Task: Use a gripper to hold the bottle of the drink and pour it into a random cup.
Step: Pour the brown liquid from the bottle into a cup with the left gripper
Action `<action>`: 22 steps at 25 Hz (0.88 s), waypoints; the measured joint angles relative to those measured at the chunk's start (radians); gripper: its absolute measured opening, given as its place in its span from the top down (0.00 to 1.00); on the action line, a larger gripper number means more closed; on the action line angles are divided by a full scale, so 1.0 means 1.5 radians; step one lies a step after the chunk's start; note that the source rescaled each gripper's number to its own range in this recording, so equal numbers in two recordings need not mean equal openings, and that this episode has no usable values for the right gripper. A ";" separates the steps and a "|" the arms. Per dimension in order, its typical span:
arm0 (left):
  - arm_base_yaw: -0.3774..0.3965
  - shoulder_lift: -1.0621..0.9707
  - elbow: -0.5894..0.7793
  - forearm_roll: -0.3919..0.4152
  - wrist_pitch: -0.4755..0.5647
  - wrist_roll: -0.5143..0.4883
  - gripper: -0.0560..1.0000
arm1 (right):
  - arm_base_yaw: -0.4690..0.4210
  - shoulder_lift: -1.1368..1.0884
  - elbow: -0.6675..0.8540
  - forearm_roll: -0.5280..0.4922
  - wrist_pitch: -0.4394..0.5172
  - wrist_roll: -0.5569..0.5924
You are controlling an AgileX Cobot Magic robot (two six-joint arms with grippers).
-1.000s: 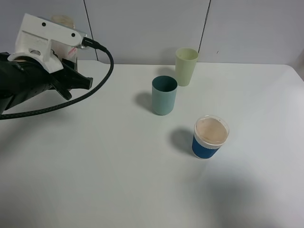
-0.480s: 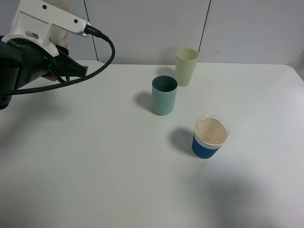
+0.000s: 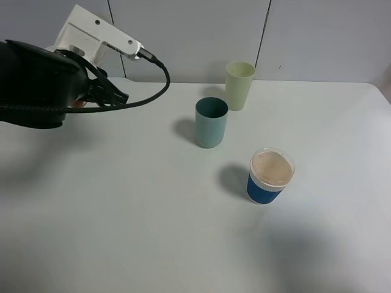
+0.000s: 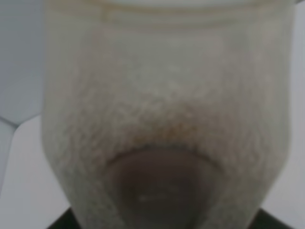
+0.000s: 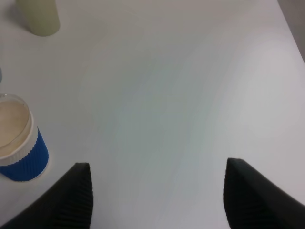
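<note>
The left claw [image 3: 107, 93] hangs above the far left part of the bench [image 3: 122, 213], closed on the bottle of the drink [image 4: 167, 119]. In the high view the black arm and the white bracket [image 3: 98, 38] hide nearly all of the bottle. In the left wrist view its translucent, blurred body fills the frame right in front of the claw. A black cable [image 3: 156, 85] loops out from the bracket.

The teal cup [image 3: 211, 122] stands upright on the bench, well apart from the left claw, out beyond its fingertips and lower. A pale yellow-green cup [image 3: 239, 85] stands just behind it, farther from the claw. A blue-sleeved cup [image 3: 270, 176] with a clear lid sits farther off again.

The right claw [image 5: 157, 164] is spread wide over bare bench, holding nothing. The blue-sleeved cup is near one of its fingers [image 5: 71, 200].
</note>
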 joint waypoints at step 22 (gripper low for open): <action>-0.099 0.207 -0.167 -0.035 -0.095 0.143 0.95 | 0.000 0.000 0.000 0.000 0.000 0.000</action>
